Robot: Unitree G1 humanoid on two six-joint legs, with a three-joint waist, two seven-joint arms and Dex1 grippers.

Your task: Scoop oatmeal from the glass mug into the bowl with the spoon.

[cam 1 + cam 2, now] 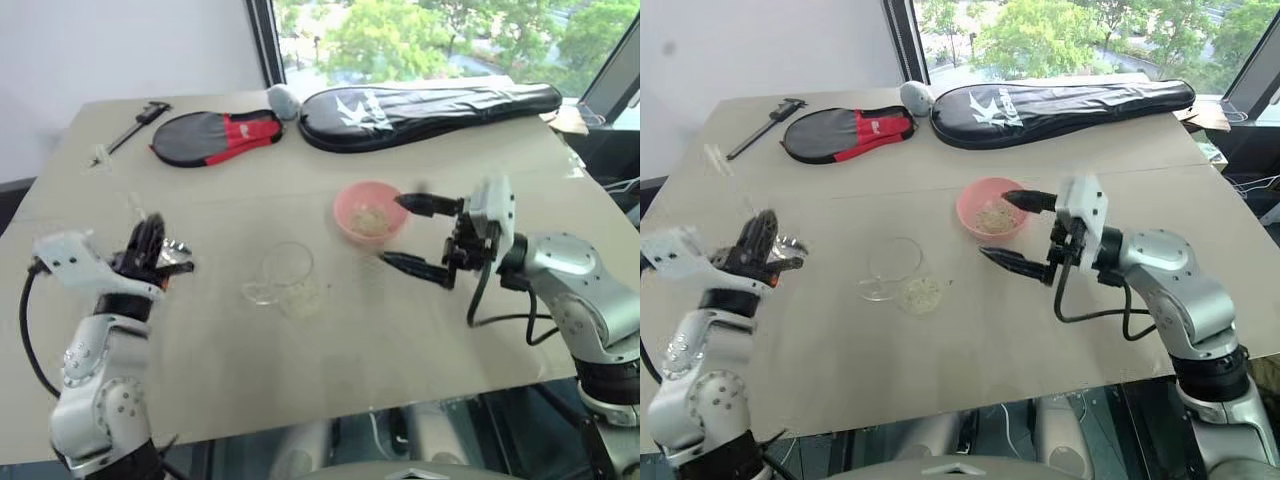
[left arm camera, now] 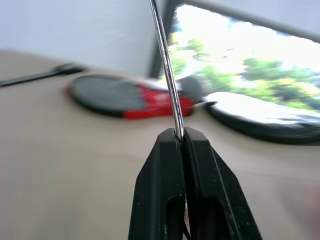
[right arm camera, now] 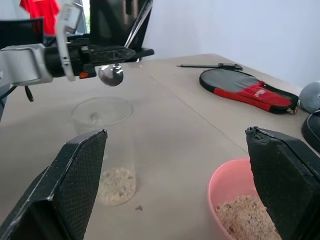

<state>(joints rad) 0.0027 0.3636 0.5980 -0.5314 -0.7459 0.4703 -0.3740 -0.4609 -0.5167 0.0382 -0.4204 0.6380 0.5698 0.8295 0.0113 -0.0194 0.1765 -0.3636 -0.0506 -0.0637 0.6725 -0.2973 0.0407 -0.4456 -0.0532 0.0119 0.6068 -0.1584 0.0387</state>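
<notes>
the spoon [image 3: 111, 74] is clamped in the shut left gripper [image 1: 160, 255], raised beside the glass mug [image 1: 285, 278]; the right gripper [image 1: 420, 235] is held wide by the bowl [image 1: 368, 212]. a handover of the spoon to the right gripper is called for next.

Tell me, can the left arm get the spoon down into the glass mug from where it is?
Probably yes. The left gripper holds the spoon above the table, the glass mug stands open-topped beside it, and nothing lies between.
</notes>
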